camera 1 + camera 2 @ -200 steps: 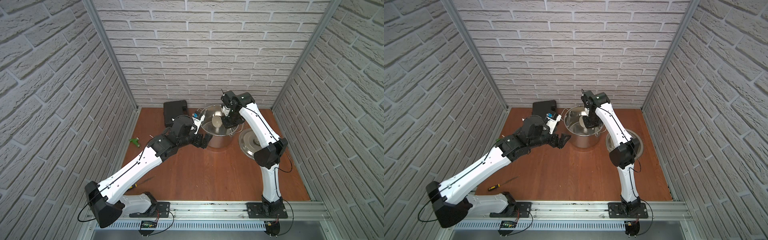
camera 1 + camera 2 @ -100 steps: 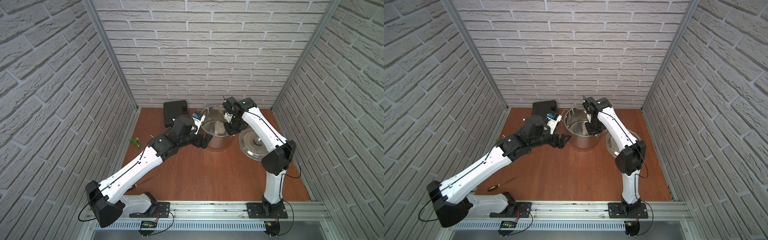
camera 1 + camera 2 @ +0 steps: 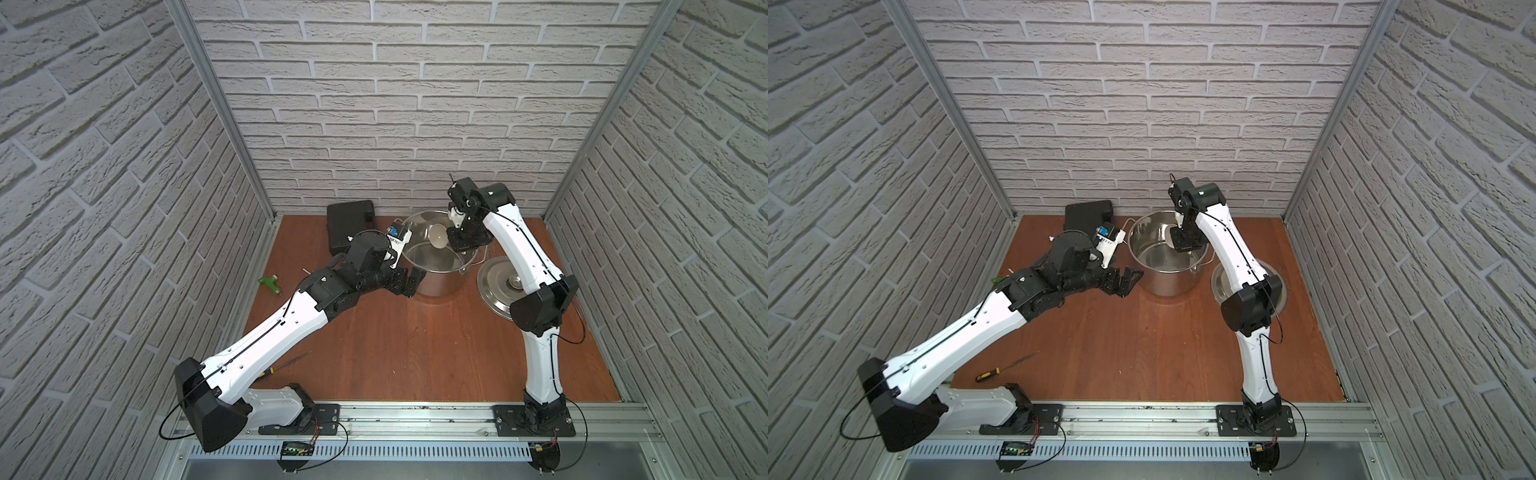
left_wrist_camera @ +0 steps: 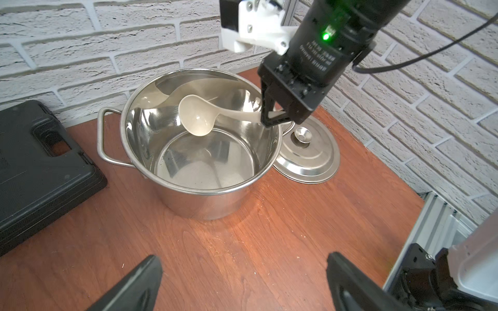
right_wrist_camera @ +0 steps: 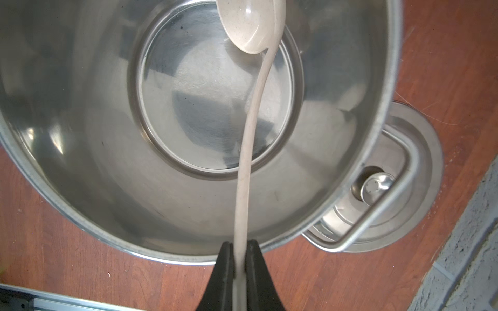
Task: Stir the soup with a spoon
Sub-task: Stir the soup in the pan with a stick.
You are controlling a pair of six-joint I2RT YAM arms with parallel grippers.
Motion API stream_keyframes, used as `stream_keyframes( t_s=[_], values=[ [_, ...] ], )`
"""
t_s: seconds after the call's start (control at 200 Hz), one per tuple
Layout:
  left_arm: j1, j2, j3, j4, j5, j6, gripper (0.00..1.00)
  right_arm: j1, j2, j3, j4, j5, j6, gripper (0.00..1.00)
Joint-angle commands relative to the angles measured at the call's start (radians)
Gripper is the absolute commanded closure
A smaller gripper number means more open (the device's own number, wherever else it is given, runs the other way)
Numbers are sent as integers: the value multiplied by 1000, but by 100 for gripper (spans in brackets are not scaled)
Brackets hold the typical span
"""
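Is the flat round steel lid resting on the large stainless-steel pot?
No, the flat round steel lid lies on the brown wooden table beside the open stainless-steel pot.

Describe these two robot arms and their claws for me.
Both the left arm and right arm have smooth white shells with chunky black joints and thin black cables running along them. The left gripper and right gripper are black, each with two tapering fingers. A green light glows on the right wrist beside small white lettering.

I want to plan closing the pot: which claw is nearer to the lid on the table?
Right. The right claw, shut on the spoon, hangs over the pot, at the rim facing the lid. The left claw is open beside the pot's opposite wall.
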Motion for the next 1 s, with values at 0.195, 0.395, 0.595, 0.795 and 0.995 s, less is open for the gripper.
stream_keyframes(
  t_s=[0.195, 0.395, 0.595, 0.795, 0.995],
  values=[
    [-6, 11, 9, 45, 2, -1, 2, 76, -66, -89, -8, -15, 13, 98],
    [-6, 14, 11, 47, 6, -1, 2, 53, -213, -280, 35, 42, 4, 98],
    [-8, 16, 11, 49, 11, -3, 2, -14, -254, -332, 59, 50, -7, 98],
    [-8, 0, 5, 45, 6, -3, 2, -32, -141, -194, 17, 59, -21, 98],
    [-8, -23, -13, 44, -3, -3, 2, -3, -38, -11, -17, -9, -5, 98]
  ],
)
